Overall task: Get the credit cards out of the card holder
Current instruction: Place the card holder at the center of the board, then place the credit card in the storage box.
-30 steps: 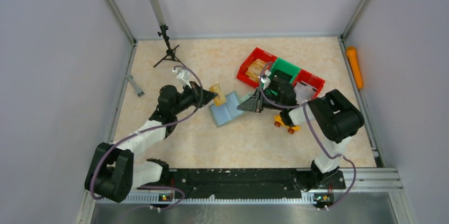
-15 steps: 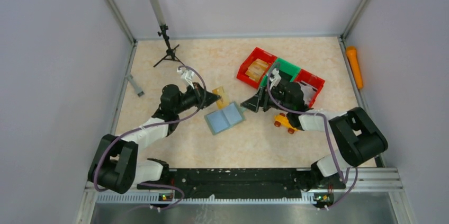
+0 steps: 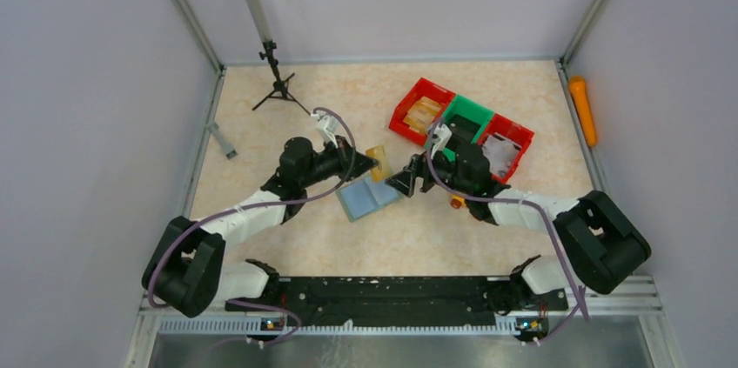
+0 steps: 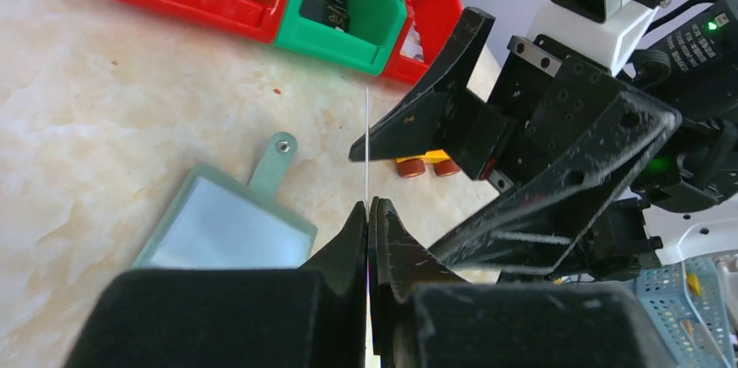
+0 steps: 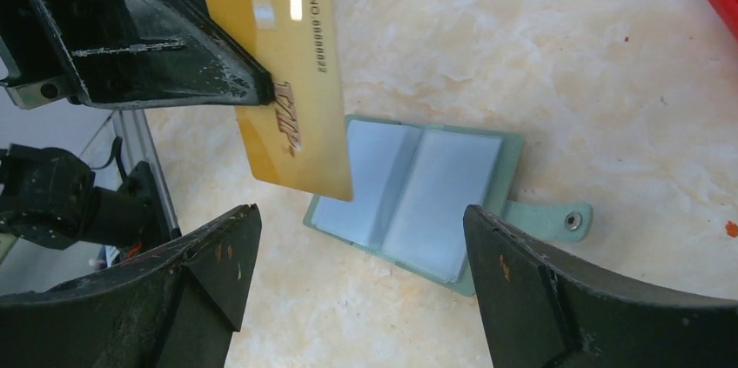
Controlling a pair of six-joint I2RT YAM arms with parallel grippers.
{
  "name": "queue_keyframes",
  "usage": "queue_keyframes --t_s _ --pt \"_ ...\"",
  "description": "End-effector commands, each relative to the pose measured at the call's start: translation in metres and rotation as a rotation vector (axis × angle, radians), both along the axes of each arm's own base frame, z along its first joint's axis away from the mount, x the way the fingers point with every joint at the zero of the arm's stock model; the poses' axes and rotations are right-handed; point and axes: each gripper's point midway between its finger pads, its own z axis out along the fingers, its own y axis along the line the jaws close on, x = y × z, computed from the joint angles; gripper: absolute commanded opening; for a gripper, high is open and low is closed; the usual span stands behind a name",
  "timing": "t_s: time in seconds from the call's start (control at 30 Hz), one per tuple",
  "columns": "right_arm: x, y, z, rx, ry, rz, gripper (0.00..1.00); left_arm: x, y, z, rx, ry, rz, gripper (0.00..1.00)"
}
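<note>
**While the card holder [image 3: 368,198] is lying open on the desk [image 3: 348,107], the left claw [image 4: 367,207] is pinching a gold credit card [image 5: 291,81]**

The card is hanging just above the holder. The right claw [image 5: 358,220] is facing it, jaws standing wide apart, gripping nothing.

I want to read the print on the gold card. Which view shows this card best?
The right wrist view: the card faces the camera, print visible, pinched by the left tool. The left wrist view shows the card only edge-on, a thin line. The top view shows the card as a small yellow patch.
</note>
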Motion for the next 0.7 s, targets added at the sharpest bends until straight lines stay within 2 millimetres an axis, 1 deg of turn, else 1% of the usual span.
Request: queue_keyframes --t_s 0.0,0.23,0.6,0.67 --pt "0.002 0.009 0.023 -0.028 -0.151 -0.014 0.88 0.011 -0.015 0.010 0.044 -0.073 0.035 0.00" --pt "-0.001 0.016 0.028 -0.038 -0.194 -0.039 0.88 0.005 -0.032 0.010 0.069 -0.103 0.038 0.00" --pt "-0.001 0.023 0.028 -0.096 -0.244 -0.123 0.87 0.006 -0.038 0.010 0.090 -0.112 0.092 0.00" --pt "0.000 0.023 0.027 -0.100 -0.247 -0.135 0.85 0.004 -0.041 0.011 0.089 -0.113 0.083 0.00"
